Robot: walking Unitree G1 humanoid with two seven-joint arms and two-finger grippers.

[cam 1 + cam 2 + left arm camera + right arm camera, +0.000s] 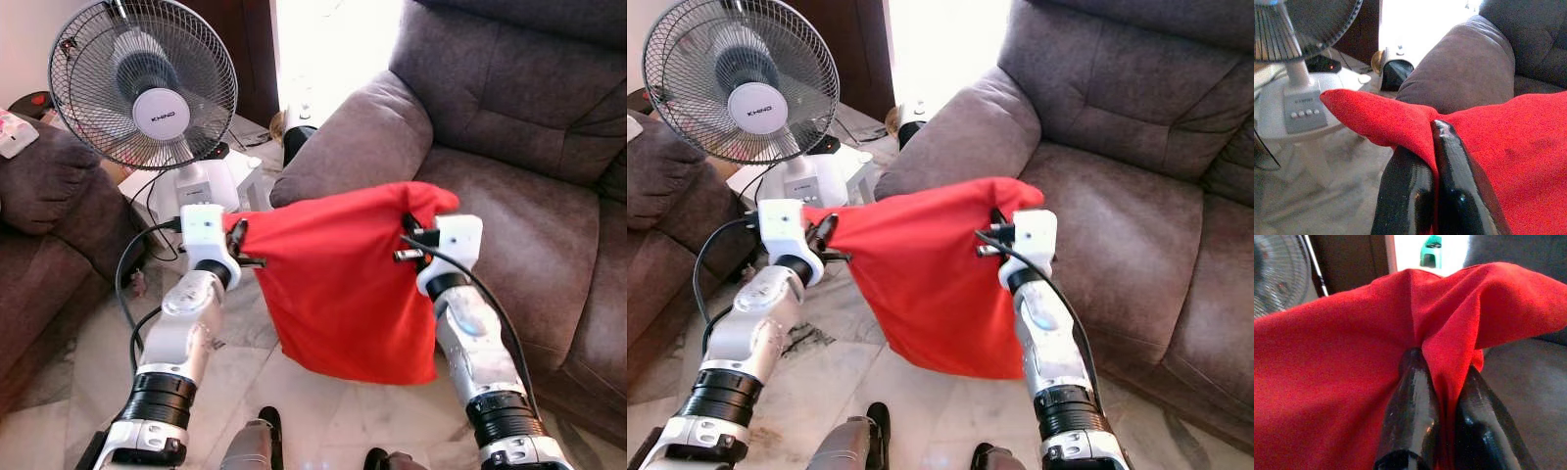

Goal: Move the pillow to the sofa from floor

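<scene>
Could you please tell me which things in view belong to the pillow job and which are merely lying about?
Job in hand:
- soft red fabric pillow
- grey-brown upholstered sofa
- left gripper, pinching one top corner
- right gripper, pinching the other

Lying about:
- white round-caged standing fan
- dark brown armchair

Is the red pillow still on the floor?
No, the red pillow hangs in the air, pinched by the left hand and right hand.
</scene>
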